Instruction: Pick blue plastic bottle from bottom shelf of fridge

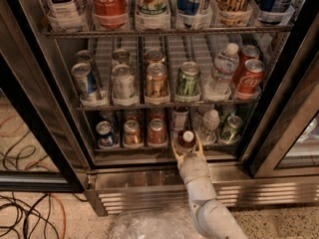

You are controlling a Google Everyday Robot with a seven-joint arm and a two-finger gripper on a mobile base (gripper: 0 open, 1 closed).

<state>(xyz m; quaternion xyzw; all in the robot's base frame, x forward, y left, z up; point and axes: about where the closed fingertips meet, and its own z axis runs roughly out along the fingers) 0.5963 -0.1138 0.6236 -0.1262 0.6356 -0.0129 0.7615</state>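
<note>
The fridge (30, 108) stands open in front of me. My gripper (187, 144) is at the front edge of the bottom shelf (134, 157), at its middle. Its pale fingers (175, 147) are shut on either side of the blue plastic bottle (186, 142), a small dark-bodied bottle whose white cap faces the camera. The bottle is upright and held at the shelf's front lip, forward of the row of cans. The white arm (199, 188) reaches up to it from the bottom of the view.
On the bottom shelf, cans (130, 132) stand left of the bottle, and a clear water bottle (209, 124) and a green can (231, 128) stand to its right. The black-framed glass door (284, 113) is at left. Cables (30, 208) and crumpled plastic (149, 225) lie on the floor.
</note>
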